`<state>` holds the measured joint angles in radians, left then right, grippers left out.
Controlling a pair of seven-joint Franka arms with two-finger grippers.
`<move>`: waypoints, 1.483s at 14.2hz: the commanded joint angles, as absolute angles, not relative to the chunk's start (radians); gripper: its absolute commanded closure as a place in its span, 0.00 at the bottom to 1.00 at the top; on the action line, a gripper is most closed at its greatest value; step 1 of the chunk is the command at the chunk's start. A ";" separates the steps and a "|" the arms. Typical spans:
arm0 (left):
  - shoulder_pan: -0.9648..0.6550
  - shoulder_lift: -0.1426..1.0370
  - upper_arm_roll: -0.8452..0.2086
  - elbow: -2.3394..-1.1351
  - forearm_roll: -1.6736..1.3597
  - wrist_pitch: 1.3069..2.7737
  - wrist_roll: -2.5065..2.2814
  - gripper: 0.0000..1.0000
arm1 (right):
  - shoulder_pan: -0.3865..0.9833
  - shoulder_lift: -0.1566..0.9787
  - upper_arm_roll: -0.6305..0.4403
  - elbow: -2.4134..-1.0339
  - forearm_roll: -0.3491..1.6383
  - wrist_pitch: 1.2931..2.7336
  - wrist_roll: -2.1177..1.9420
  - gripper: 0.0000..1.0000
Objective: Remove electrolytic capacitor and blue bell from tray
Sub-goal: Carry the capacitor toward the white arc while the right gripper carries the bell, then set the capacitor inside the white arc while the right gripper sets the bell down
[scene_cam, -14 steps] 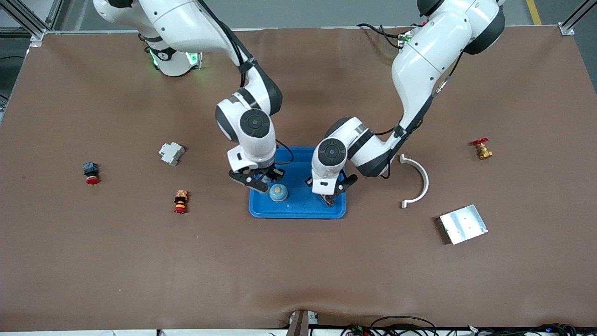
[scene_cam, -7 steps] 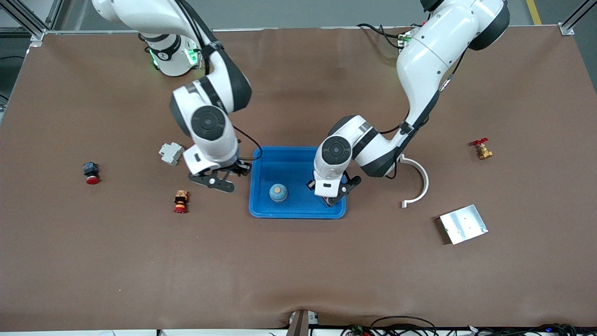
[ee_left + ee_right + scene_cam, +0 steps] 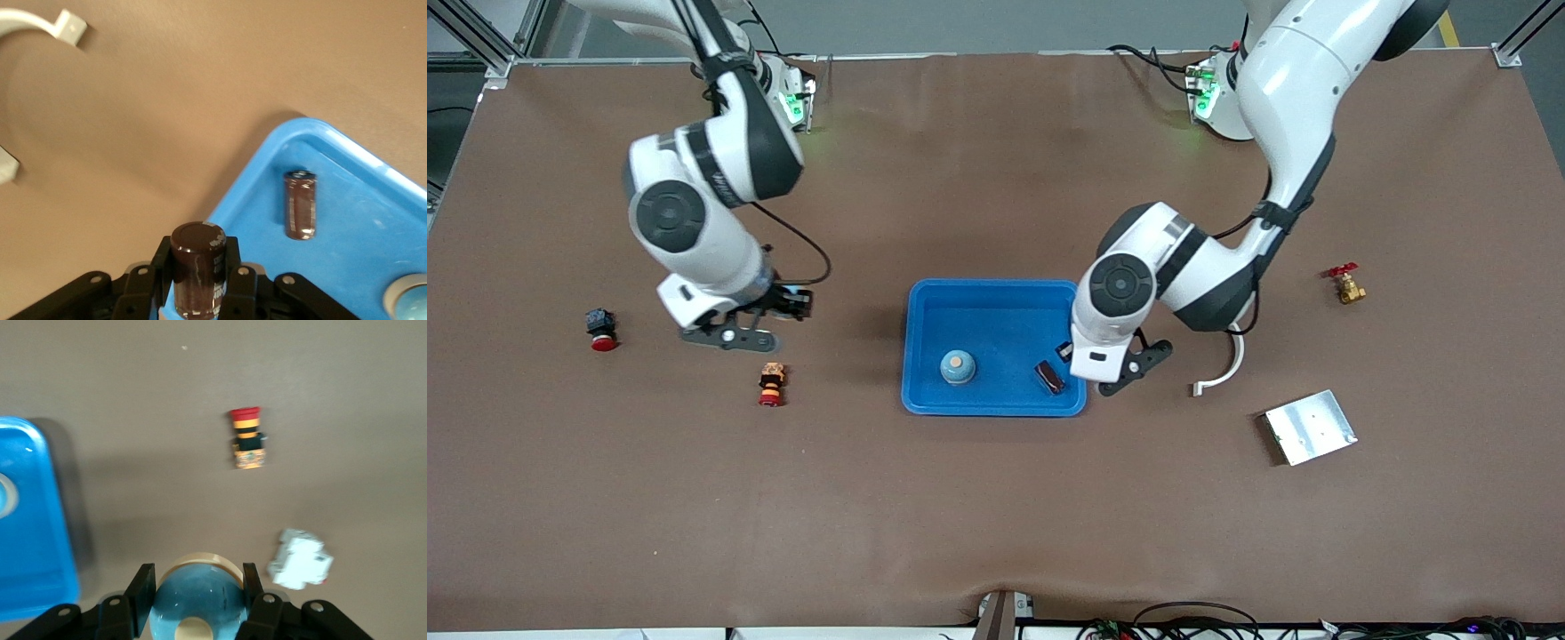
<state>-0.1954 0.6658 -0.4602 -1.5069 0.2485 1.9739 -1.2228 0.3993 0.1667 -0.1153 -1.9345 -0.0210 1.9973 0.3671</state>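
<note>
The blue plastic tray (image 3: 996, 293), a shallow rectangle with rounded corners and a glossy rim, holds two things: a small domed bell (image 3: 957, 366), pale blue with a tan button on top, and a dark brown cylinder of a capacitor (image 3: 1050, 377) lying on its side near the corner closest to the left gripper (image 3: 197, 267). That gripper hangs over the brown matte table just outside the tray's rim, its black fingers pinching a second capacitor (image 3: 197, 243), dark and shiny with a flat round end. Near it on the table lies a white curved bracket (image 3: 1232, 364). The right gripper (image 3: 195, 587) is well apart from the tray, over the table toward the right arm's end, and we see its fingers pressed against a second bell (image 3: 193, 603), a smooth blue dome. Below it lie a white boxy switch (image 3: 300, 559) and a red-capped push button (image 3: 247, 439).
</note>
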 commanded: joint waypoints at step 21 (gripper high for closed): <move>0.207 0.523 -0.538 -2.005 0.440 2.356 -0.517 1.00 | -0.274 -0.035 -0.101 -2.493 0.083 2.482 -0.708 1.00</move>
